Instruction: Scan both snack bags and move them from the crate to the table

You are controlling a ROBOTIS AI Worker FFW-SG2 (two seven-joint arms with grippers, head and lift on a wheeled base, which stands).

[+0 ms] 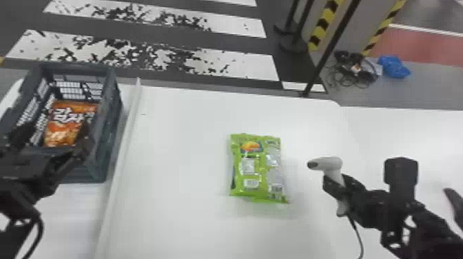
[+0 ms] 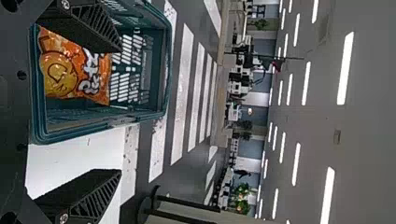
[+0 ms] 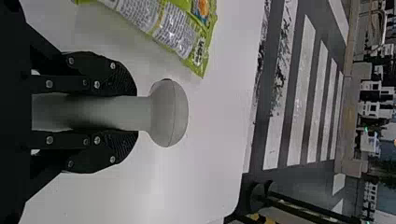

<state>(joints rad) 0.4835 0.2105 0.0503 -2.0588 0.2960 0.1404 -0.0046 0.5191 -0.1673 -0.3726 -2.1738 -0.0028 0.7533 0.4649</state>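
- Orange snack bag (image 1: 65, 125) is inside the dark crate (image 1: 112, 118), printed side showing; the crate stands at the left, beside a raised white strip (image 1: 125, 137) on the table (image 1: 179, 155).
- Green snack bag (image 1: 256, 168) lies flat on the table, outside the crate, between it and the scanner (image 1: 333, 163).
- Left gripper (image 1: 52, 136) is at the crate's near end, its fingers spread wide with nothing gripped.
- Right gripper (image 1: 339, 182) is clamped on the scanner's handle, right of the green bag and apart from it.
- In the head view, a thin cable (image 1: 358, 237) runs down from the scanner, and the whole green bag shows, with pale label panels on the upper face.
- The left wrist view shows a round yellow figure (image 2: 58, 77) on the orange bag, and ceiling lights (image 2: 345, 67) in the room beyond.
- The right wrist view shows the scanner's rounded head beyond the fingertips and part of the green bag.
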